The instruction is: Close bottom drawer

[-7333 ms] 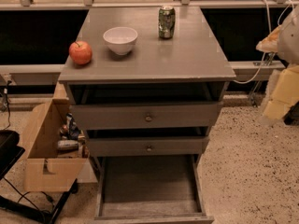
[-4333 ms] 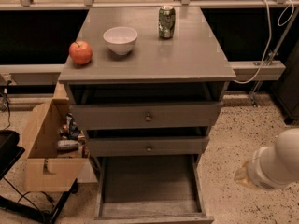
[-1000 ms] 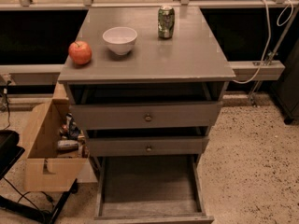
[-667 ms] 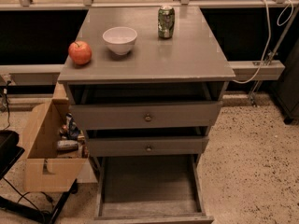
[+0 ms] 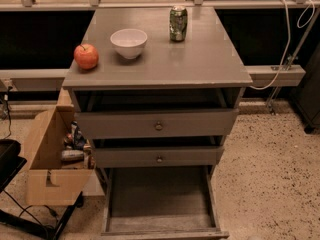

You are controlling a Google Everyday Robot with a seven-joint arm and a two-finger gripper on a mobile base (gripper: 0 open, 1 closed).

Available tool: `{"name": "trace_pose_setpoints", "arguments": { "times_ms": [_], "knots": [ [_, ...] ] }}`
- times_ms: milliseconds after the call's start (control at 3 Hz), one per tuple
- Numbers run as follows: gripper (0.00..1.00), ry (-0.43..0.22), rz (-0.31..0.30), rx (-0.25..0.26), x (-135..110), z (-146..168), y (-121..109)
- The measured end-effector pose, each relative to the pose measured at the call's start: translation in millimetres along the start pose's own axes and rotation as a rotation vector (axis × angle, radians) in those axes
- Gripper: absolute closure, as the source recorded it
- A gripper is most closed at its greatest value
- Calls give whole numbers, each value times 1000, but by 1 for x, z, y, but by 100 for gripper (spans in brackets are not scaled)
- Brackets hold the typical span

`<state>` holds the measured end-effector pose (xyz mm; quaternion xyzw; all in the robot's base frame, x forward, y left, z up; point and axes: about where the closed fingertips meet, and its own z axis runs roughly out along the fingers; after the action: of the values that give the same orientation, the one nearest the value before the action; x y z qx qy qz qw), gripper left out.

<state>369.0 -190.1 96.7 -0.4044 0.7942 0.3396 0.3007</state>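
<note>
Cardboard comes first: at the far left an open brown box stands on the floor against the desk's side, with crumpled packets inside it. On the smooth, grey-painted desk sit a round red apple near the left edge, a plain white bowl just beside it, and farther back an upright green drinks can, its lettering too small to read. Below, the top drawer and the middle drawer show flat grey fronts, each with a small round knob and a dark gap above it. The bottom drawer lies lowest, drawn far out toward me: a long shallow tray of worn grey wood, its front at the lower edge of the view. Speckled stone floor spreads to the right, and a pale cable loops down beyond the desk. My jaws and arm are outside the view, so I cannot tell how wide they stand or whether they hold anything.
</note>
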Motion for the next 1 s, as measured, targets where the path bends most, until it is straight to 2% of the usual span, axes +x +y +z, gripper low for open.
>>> {"name": "trace_pose_setpoints", "arguments": {
  "times_ms": [333, 667, 1000],
  "knots": [
    [100, 5, -36, -10, -19, 11, -14],
    [100, 3, -39, -10, -23, 12, -18],
    [100, -24, -72, -10, -70, 23, -67]
  ]
}}
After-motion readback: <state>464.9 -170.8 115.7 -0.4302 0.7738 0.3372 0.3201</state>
